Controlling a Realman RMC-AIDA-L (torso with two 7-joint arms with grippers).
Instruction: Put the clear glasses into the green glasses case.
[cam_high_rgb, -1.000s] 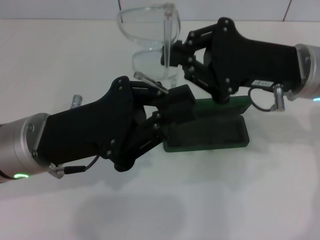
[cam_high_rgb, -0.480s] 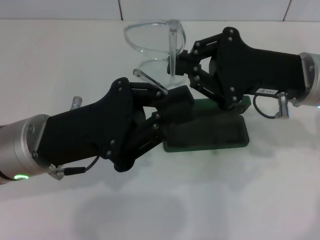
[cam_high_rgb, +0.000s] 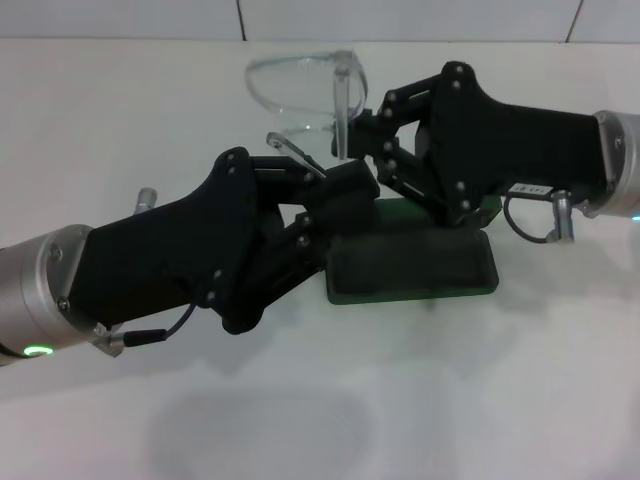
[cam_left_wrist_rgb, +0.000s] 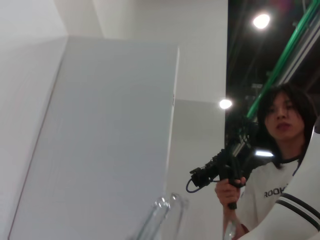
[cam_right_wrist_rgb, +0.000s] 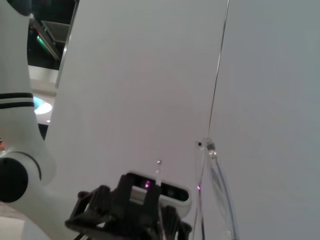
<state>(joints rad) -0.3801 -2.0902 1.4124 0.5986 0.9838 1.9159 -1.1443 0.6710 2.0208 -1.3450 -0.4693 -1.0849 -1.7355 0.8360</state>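
Note:
The clear glasses (cam_high_rgb: 296, 84) hang in the air above the table, held between both arms. My left gripper (cam_high_rgb: 322, 180) comes in from the left and is shut on the end of one clear temple arm (cam_high_rgb: 292, 152). From the right, my right gripper (cam_high_rgb: 356, 118) is shut on the rim of the frame. The green glasses case (cam_high_rgb: 412, 266) lies open on the table just below and right of the grippers; its lid (cam_high_rgb: 488, 210) is mostly hidden behind the right gripper. A clear temple (cam_left_wrist_rgb: 161, 220) shows in the left wrist view and another (cam_right_wrist_rgb: 220, 190) in the right wrist view.
White table (cam_high_rgb: 480, 400) all around, with a tiled wall edge (cam_high_rgb: 120, 20) at the back. A person holding a camera (cam_left_wrist_rgb: 270, 150) stands beyond the table in the left wrist view. The left arm's wrist (cam_right_wrist_rgb: 145, 200) shows in the right wrist view.
The glasses have come down and tilted, moving slightly right with the right gripper. The left gripper has shifted a little, still on the temple end. The case has not moved.

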